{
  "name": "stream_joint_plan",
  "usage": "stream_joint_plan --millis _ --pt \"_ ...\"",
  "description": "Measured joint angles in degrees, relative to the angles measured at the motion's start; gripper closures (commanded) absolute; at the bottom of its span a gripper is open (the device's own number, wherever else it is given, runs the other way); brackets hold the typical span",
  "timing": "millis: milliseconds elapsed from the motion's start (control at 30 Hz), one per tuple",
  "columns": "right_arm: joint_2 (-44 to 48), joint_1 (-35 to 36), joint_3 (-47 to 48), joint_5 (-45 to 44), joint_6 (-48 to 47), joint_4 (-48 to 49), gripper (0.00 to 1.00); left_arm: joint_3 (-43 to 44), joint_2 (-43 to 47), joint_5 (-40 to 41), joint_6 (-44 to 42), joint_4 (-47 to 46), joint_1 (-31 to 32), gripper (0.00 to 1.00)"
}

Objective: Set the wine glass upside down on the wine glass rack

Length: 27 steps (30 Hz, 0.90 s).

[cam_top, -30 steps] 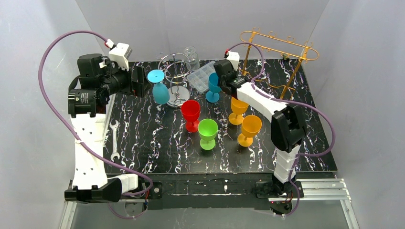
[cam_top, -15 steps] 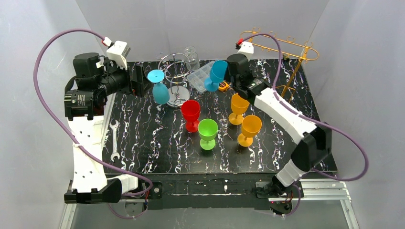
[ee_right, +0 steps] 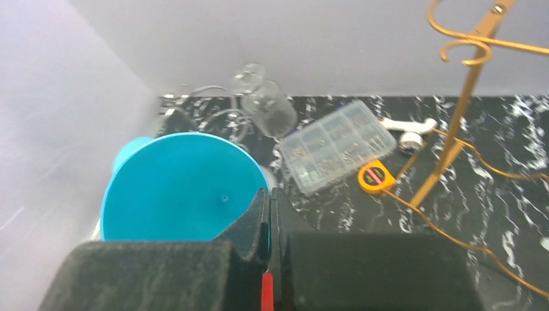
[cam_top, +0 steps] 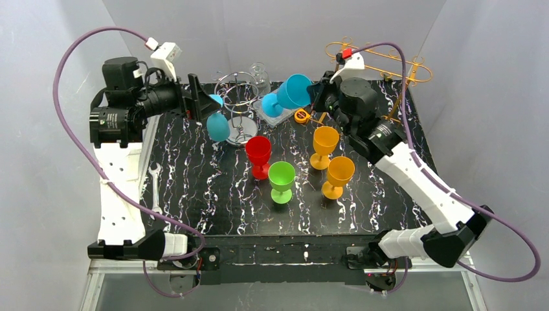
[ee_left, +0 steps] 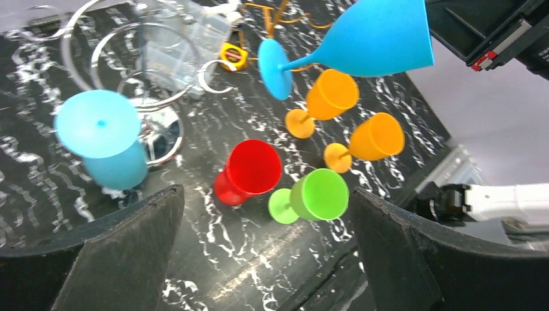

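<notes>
My right gripper (cam_top: 316,97) is shut on the rim of a blue wine glass (cam_top: 292,91). It holds the glass in the air, tipped on its side with the foot pointing left. In the right wrist view the fingers (ee_right: 262,217) pinch the rim of the blue wine glass (ee_right: 181,188). The gold wire rack (cam_top: 382,63) stands at the back right, behind this gripper. My left gripper (cam_top: 204,102) is open and empty, beside a light-blue glass (cam_top: 219,127) standing upside down. The left wrist view shows the held blue wine glass (ee_left: 375,40) high up.
A silver ring rack (cam_top: 237,97) stands at the back middle with a clear glass (cam_top: 260,74) behind it. A red glass (cam_top: 258,152), a green glass (cam_top: 281,176) and two orange glasses (cam_top: 324,142) stand mid-table. A clear box (ee_right: 336,146), a tape measure (cam_top: 301,115) and a wrench (cam_top: 155,188) lie around.
My right gripper has lifted the blue glass off the table and tipped it on its side, while the arm swung out to the right. My left gripper has turned slightly toward the light-blue glass.
</notes>
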<state>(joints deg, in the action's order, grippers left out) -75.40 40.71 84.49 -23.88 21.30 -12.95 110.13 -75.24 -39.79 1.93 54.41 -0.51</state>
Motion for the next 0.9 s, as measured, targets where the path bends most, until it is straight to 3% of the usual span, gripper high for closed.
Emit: stream_joint_plan --millis 267,567,667,767,900 --pt "6.12 2.03 -0.59 8.00 -0.11 6.58 0.99 1.38 -2.91 -3.56 2.64 -0.09 8.33 0.02" --pt "6.64 2.49 0.55 12.85 1.70 10.51 0.99 1.38 -6.51 -4.57 9.22 -0.92 9.75 0.02" --pt "6.67 2.62 0.35 14.58 2.71 12.46 0.99 1.20 -6.97 -4.68 11.91 -2.36 9.75 0.09" --pt "6.71 2.84 0.07 16.11 3.87 14.36 0.99 0.66 -6.75 -4.59 14.10 -4.59 9.75 0.22" --pt "6.69 3.34 0.04 17.49 5.44 16.55 0.99 -1.81 -5.51 -4.63 16.90 -8.46 9.75 0.27"
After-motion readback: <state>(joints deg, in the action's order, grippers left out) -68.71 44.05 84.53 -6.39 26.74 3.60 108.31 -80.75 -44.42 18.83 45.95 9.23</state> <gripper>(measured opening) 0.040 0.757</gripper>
